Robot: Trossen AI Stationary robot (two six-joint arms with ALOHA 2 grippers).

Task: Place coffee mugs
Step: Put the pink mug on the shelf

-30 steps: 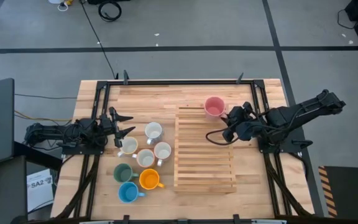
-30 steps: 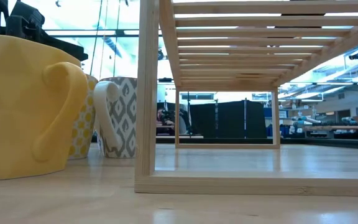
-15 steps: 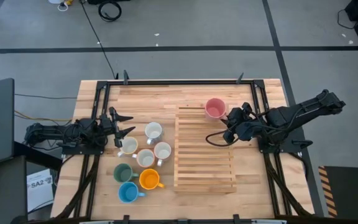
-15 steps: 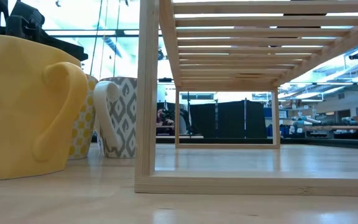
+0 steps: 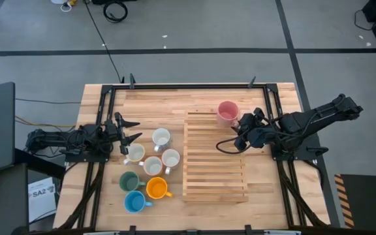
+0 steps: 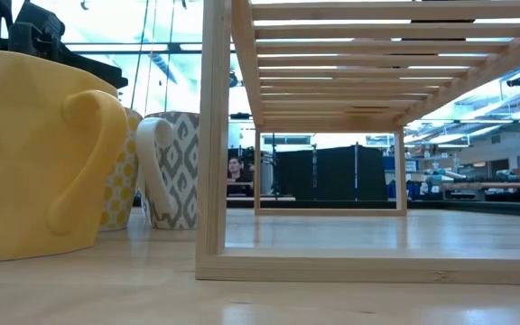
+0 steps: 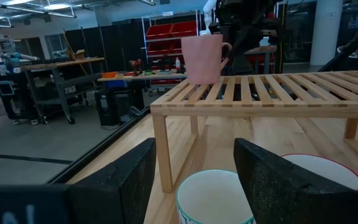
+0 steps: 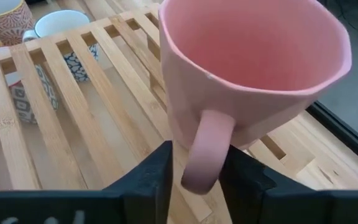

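A pink mug (image 5: pixel 227 112) (image 7: pixel 204 57) stands upright on its base on the far right corner of the wooden slatted rack (image 5: pixel 214 163). Its handle points at my right gripper (image 5: pixel 239 123). That gripper (image 8: pixel 197 180) is open, one finger on each side of the handle. Left of the rack, white mugs (image 5: pixel 153 166), a green mug (image 5: pixel 130 181), a blue mug (image 5: pixel 134 202) and an orange mug (image 5: pixel 156 188) stand in a cluster on the table. My left gripper (image 5: pixel 130 130) waits open at the table's left, beside the white mugs. My right gripper has its fingers on both sides of the pink mug's handle (image 8: pixel 205 149), coming slantwise from above on the table's right. A strip of rack shows between one finger (image 8: pixel 163 174) and the handle. Whether the other finger (image 8: pixel 238 177) touches it, I cannot tell.
The rack (image 7: pixel 278 93) stands on legs above the table, with open space under it (image 6: pixel 332 235). Most of its slats are bare. Black frame rails (image 5: pixel 103 111) run along both table sides. A white mug (image 7: pixel 215 196) stands just ahead of my left gripper.
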